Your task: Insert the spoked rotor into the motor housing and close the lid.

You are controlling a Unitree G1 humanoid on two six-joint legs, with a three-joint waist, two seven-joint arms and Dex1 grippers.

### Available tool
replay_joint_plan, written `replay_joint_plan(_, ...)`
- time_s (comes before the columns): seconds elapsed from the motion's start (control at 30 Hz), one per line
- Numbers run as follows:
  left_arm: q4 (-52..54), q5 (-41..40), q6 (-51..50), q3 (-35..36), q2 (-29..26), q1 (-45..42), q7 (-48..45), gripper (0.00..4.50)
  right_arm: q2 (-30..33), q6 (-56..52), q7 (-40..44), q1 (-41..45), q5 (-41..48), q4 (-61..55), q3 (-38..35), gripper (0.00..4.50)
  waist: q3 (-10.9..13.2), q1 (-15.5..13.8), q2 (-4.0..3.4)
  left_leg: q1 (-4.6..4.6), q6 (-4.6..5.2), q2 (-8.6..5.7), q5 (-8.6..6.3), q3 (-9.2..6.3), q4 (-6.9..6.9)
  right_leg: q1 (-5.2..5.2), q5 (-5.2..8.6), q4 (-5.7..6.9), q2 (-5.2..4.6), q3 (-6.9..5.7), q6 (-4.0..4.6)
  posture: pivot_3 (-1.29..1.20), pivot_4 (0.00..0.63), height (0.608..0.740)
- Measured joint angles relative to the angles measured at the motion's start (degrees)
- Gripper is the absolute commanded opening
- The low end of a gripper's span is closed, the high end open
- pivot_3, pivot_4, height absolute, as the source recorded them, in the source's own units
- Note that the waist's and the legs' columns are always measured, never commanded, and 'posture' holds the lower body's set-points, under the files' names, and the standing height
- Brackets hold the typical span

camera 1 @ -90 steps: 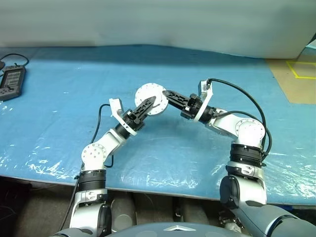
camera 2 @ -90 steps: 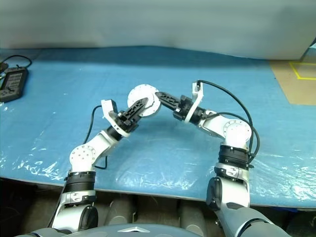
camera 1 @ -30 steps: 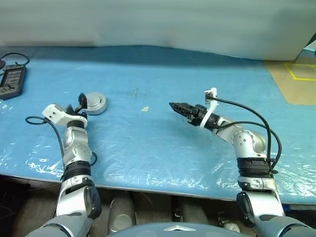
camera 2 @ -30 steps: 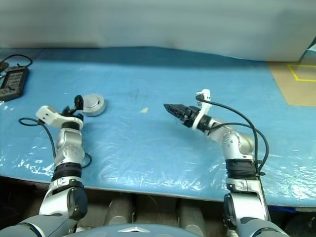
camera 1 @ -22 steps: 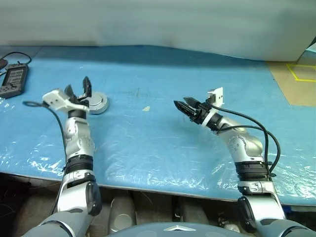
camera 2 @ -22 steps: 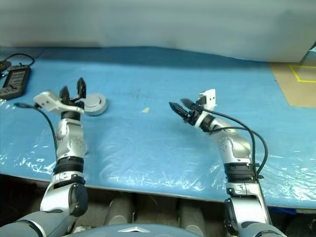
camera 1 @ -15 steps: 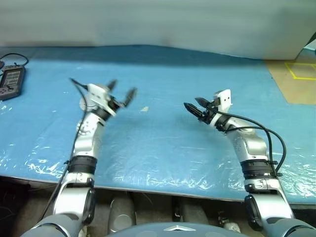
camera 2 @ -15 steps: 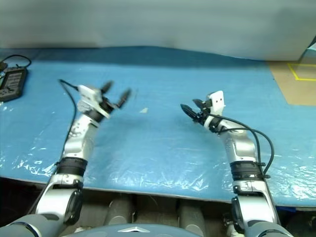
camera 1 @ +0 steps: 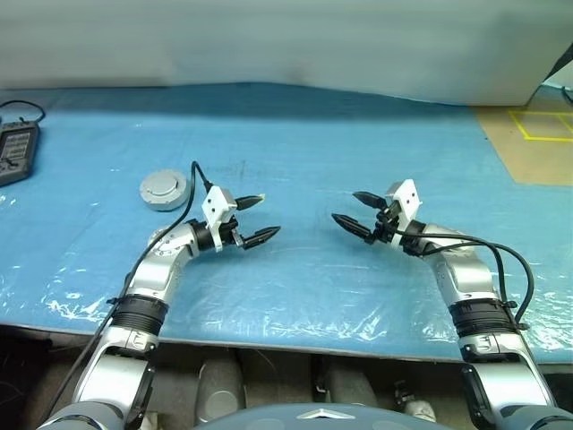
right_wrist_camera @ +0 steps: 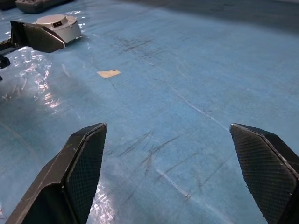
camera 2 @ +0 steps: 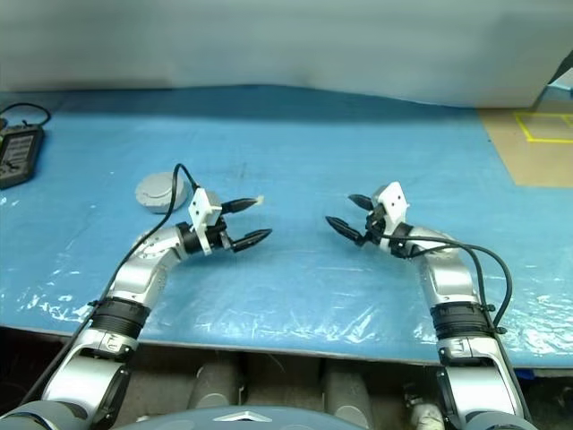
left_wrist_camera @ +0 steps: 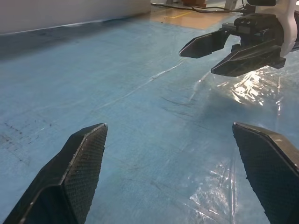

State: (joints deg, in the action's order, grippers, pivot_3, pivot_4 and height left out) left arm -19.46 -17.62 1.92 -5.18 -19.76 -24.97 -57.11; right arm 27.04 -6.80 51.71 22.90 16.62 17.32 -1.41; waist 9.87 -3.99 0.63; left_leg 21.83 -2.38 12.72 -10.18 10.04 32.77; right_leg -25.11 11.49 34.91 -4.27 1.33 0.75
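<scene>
Looked like a lab/workshop: bench (camera 1: 295,116) w/ blue plastic sheet, handheld controller (camera 1: 13,152) w/ cable, yellow floor tape (camera 1: 537,125).

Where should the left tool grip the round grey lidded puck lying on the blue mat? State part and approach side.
Grip the round grey lidded puck across its outer rim, coming from above. It lies flat on the blue mat with a smooth top and small centre boss, so only the low side wall offers opposing faces for the open left tool.

Blue plastic-covered table (camera 1: 295,116); pale wall (camera 1: 286,40) behind.
</scene>
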Motion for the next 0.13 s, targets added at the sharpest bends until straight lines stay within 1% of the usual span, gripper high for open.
replay_joint_plan(0.13, 0.0, 0.1, -0.8, 0.0, 0.0, 0.0, -0.4, 4.5, 0.3, 0.8, 0.2, 0.0, -1.0, 0.0, 0.0, 4.46, 0.0, 0.0, 0.0, 0.0, 0.0, 0.0, 0.0, 0.0, 0.0, 0.0, 0.0, 0.0, 0.0, 0.0, 0.0, 0.0, 0.15, 0.74)
